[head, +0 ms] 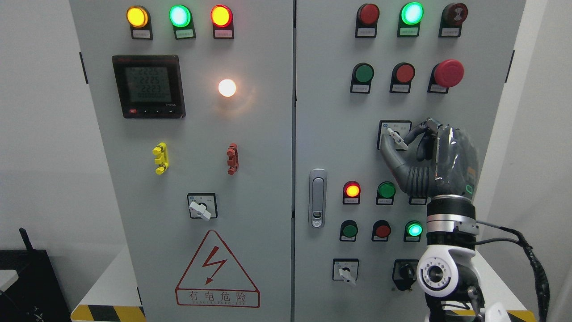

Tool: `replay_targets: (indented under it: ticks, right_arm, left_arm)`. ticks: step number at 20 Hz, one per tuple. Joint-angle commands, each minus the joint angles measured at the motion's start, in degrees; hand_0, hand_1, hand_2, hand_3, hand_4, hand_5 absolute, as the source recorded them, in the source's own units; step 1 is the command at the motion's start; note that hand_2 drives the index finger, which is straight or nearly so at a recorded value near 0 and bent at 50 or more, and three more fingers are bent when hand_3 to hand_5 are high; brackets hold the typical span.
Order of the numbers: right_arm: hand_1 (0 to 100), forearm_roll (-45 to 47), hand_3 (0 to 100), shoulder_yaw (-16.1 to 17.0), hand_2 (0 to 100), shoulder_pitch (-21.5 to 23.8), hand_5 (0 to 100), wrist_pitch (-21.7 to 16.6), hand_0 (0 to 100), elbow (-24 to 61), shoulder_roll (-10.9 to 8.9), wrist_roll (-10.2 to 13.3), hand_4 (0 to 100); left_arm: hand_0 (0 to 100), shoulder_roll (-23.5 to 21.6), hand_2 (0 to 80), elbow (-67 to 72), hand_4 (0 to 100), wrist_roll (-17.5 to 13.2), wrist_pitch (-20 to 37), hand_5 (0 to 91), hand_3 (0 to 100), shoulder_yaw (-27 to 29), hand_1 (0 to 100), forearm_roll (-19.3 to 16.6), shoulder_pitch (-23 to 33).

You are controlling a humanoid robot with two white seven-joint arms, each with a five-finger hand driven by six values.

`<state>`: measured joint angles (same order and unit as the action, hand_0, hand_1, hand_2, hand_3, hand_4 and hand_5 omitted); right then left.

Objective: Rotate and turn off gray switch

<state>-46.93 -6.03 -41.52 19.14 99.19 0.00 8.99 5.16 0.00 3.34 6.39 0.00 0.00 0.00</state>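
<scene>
The gray switch [397, 137] is mounted on the cabinet's [250, 147] rt door, upper-mid, below the red mushroom button [448, 73]. It's pinched by the right hand [429, 156] — thumb under the lever, fingers curled over from the rt. The lever is tilted up-left. Left arm isn't seen.

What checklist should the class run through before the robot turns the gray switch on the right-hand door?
1. Right hand is at the gray switch: ok.
2. Fingers pinch the switch's handle: ok, they appear closed on it.
3. Handle position readable: ok, it is tilted.
4. Off mark on the switch's label plate: cannot tell, print too small.
5. Hand clear of the red mushroom button: ok.
6. Left hand: cannot tell, not visible.
</scene>
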Motion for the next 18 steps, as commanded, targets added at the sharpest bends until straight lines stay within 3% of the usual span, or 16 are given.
replay_targets:
  ticks: [1,18]
  right_arm:
    - [51,0.00,100,-0.03,67,-0.05,100,0.02,27,-0.05,1.23,-0.03,100]
    - [49,0.09,100,-0.12,68,-0.31,100,0.02,35,-0.05,1.41,-0.03,100]
  left_arm:
    - [12,-0.06,0.0,-1.40,0,0.00,0.03,0.0,0,0.44,39,1.14,-0.53]
    - [12,0.03,0.0,-1.40,0,0.00,0.03,0.0,0,0.44,39,1.14,-0.53]
